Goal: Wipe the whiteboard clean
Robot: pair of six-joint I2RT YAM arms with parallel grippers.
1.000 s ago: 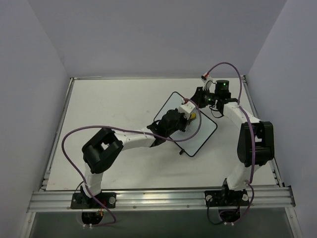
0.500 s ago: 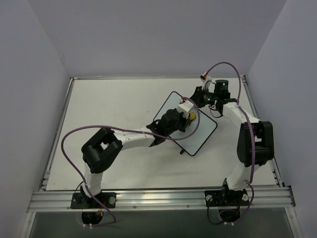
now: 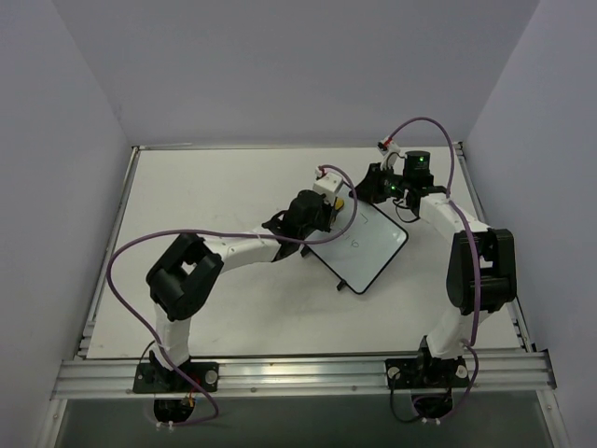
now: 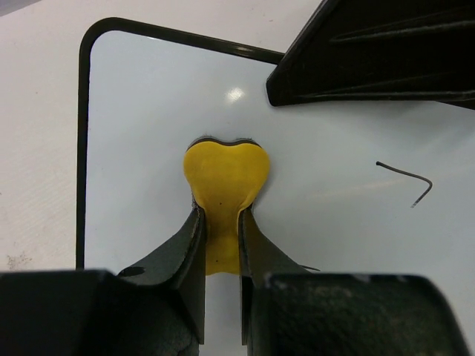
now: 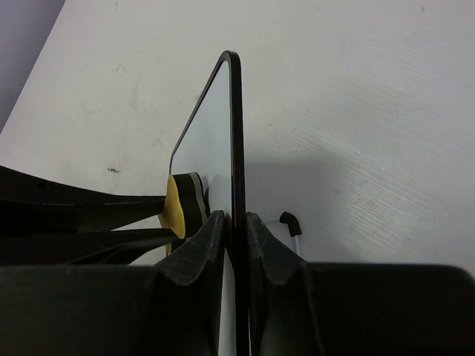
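Note:
The whiteboard [image 3: 373,250] lies tilted on the table, white with a thin black frame. A small dark scribble [image 3: 354,243] shows near its middle, and in the left wrist view a hooked pen mark [image 4: 410,182] is visible. My left gripper [image 3: 336,202] is shut on a yellow heart-shaped eraser [image 4: 225,172], which is pressed on the whiteboard [image 4: 141,111] near its far corner. My right gripper [image 5: 236,222] is shut on the whiteboard's edge [image 5: 236,126], one finger on each face. The eraser [image 5: 176,208] shows just to the left of it.
White table [image 3: 205,187] ringed by grey walls, with a metal rail [image 3: 298,373] at the near edge. Purple cables loop off both arms. A small black clip [image 5: 289,220] sticks out beside the board's right face. The right gripper's fingers [image 4: 386,52] hang over the board's far side.
My left gripper has carried the eraser from the board's middle up and left to its far corner, uncovering the scribble. The right gripper holds where it was.

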